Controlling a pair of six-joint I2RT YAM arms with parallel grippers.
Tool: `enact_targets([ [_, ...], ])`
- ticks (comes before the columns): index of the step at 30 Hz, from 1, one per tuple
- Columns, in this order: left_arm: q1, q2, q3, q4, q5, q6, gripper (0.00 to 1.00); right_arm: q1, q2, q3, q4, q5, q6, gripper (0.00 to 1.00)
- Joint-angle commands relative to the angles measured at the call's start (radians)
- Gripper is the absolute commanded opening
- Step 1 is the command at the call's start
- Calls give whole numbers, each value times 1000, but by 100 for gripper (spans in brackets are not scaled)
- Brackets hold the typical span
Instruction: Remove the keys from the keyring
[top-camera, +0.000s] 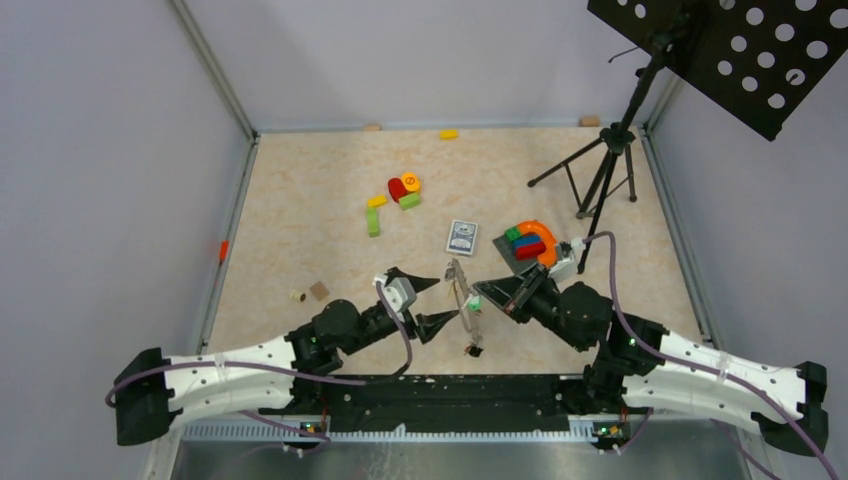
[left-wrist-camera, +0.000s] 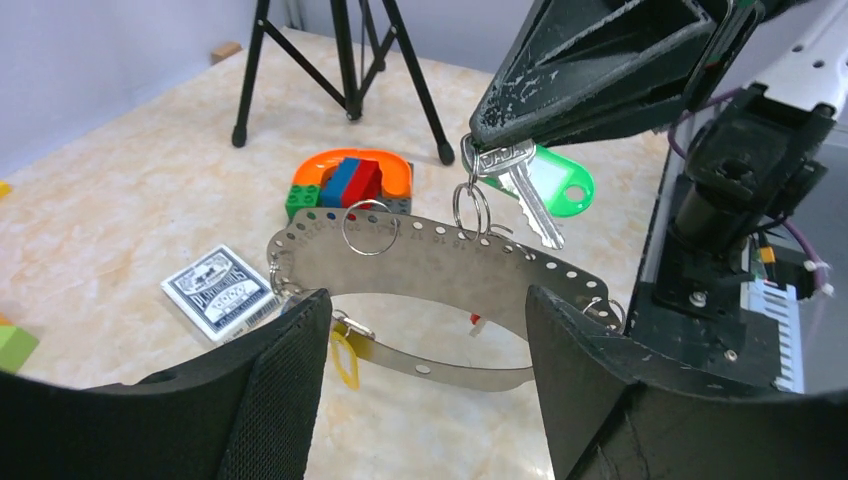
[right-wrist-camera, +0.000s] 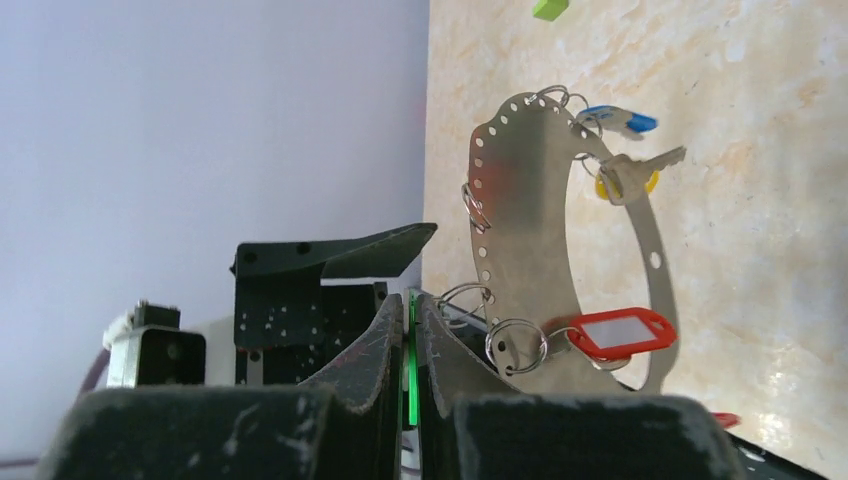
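Keyring (top-camera: 460, 292) upright between both arms' fingers, card box (top-camera: 462, 237) beyond, toy blocks (top-camera: 403, 188)

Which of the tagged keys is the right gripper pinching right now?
The green-tagged key. The right gripper's jaws are shut on its head; the red-tagged, blue-tagged and yellow-tagged keys hang free.
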Motion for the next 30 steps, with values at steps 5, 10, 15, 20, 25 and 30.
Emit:
enact_targets([
  [5, -6, 84, 22, 173, -67, 51, 75, 3, -1, 38, 66, 100, 268, 0],
  [10, -7, 141, 34, 244, -80, 62, 74, 5, -1, 16, 126, 79, 342, 0],
  [15, -8, 166, 52, 299, -64, 67, 72, 5, 0, 11, 138, 72, 362, 0],
  [20, -9, 181, 82, 309, -14, 72, 67, 4, 1, 1, 141, 71, 376, 0],
  [25, -14, 175, 99, 315, 26, 75, 60, 4, 3, -4, 141, 65, 383, 0],
  [30, -15, 187, 119, 313, 47, 82, 55, 5, 13, -1, 181, 54, 382, 0],
])
